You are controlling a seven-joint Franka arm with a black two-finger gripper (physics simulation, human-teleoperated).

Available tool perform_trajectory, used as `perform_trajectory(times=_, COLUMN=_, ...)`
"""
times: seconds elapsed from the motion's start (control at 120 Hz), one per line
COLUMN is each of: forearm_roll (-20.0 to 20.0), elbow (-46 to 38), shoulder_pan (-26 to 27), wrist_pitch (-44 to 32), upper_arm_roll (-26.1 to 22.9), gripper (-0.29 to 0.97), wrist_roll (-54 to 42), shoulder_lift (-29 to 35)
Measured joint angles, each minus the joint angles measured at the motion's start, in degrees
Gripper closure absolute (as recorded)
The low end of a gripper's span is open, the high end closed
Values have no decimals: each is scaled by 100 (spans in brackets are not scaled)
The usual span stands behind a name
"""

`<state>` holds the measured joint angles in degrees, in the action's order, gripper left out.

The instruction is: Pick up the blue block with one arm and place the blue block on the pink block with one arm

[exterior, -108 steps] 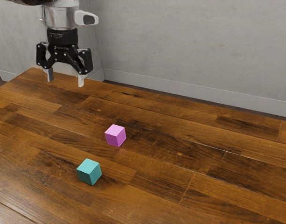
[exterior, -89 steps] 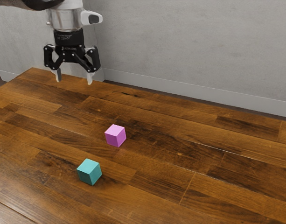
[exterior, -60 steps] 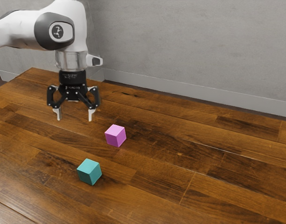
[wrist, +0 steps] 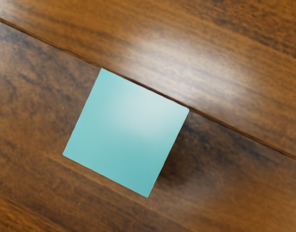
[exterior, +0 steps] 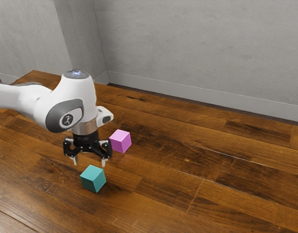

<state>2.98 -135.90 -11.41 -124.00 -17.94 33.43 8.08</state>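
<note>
Two blocks are sitting on the wooden table [exterior: 226, 160], each resting flat on one face.

Item 1, blue block [exterior: 93, 178]: a teal-blue cube, sitting toward the near side of the exterior view with one corner facing the camera. It is lying directly under the hand and touching only the boards. In the wrist view the blue block [wrist: 126, 131] is showing its top face as a tilted square. One edge is running along a seam between two planks, and a dark shadow [wrist: 186, 166] is falling beside it.

Item 2, pink block [exterior: 120, 141]: a cube of like build, sitting farther back and toward the exterior view's right of the blue one, apart from it. Nothing is resting on it.

Item 3, gripper [exterior: 89, 163]: black, pointing straight down and hanging just above the blue block. Its jaws are standing wide open, wider than the cube, and are gripping nothing. Whether the tips are touching the cube's top cannot be told.

Item 4, arm [exterior: 51, 104]: white, reaching in from the exterior view's left, its wrist passing just beside the pink block.

Item 5, wall [exterior: 197, 43]: grey, with a pale skirting board [exterior: 202, 94] running behind the table.
</note>
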Motion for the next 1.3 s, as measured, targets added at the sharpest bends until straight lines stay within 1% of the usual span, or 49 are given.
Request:
perform_trajectory(times=0.108, forearm_roll=42, elbow=-127, shoulder_pan=-36, wrist_pitch=-460, upper_arm_roll=-1, gripper=0, wrist_roll=-122, shoulder_lift=6)
perform_trajectory(times=0.233, forearm_roll=78, elbow=-189, shoulder_pan=-53, wrist_pitch=-751, upper_arm_roll=-2, gripper=0, wrist_roll=-425, shoulder_lift=30)
perform_trajectory(times=0.333, forearm_roll=93, elbow=-215, shoulder_pan=-26, wrist_pitch=-720, upper_arm_roll=-97, gripper=0, wrist_roll=-732, shoulder_lift=199)
perform_trajectory(times=0.433, forearm_roll=89, elbow=-266, shoulder_pan=-49, wrist_pitch=-690, upper_arm_roll=-119, gripper=0, wrist_roll=-1050, shoulder_lift=211)
perform_trajectory(times=0.567, forearm_roll=60, elbow=-683, shoulder_pan=-286, wrist_pitch=-782, upper_arm_roll=-123, gripper=0, wrist_roll=-1403, shoulder_lift=205)
perform_trajectory(times=0.667, forearm_roll=75, elbow=-784, shoulder_pan=-373, wrist_pitch=-871, upper_arm_roll=-134, gripper=0, wrist_roll=-1627, shoulder_lift=210)
perform_trajectory(times=0.792, forearm_roll=71, elbow=-801, shoulder_pan=-448, wrist_pitch=-1013, upper_arm_roll=-472, gripper=0, wrist_roll=-1846, shoulder_lift=301)
perform_trajectory(times=0.85, forearm_roll=20, elbow=-807, shoulder_pan=-510, wrist_pitch=-1083, upper_arm_roll=-555, gripper=0, wrist_roll=-1919, shoulder_lift=325)
perform_trajectory(times=0.975, forearm_roll=-33, elbow=-799, shoulder_pan=-685, wrist_pitch=-1267, upper_arm_roll=-593, gripper=0, wrist_roll=-2059, shoulder_lift=122)
perform_trajectory(times=1.092, forearm_roll=-12, elbow=-772, shoulder_pan=-708, wrist_pitch=-1420, upper_arm_roll=-597, gripper=0, wrist_roll=-2172, shoulder_lift=-7)
perform_trajectory(times=1.208, forearm_roll=2, elbow=-615, shoulder_pan=-716, wrist_pitch=-1523, upper_arm_roll=-594, gripper=0, wrist_roll=-2292, shoulder_lift=-357)
perform_trajectory(times=1.3, forearm_roll=9, elbow=-560, shoulder_pan=-769, wrist_pitch=-1573, upper_arm_roll=-595, gripper=0, wrist_roll=-2383, shoulder_lift=-414)
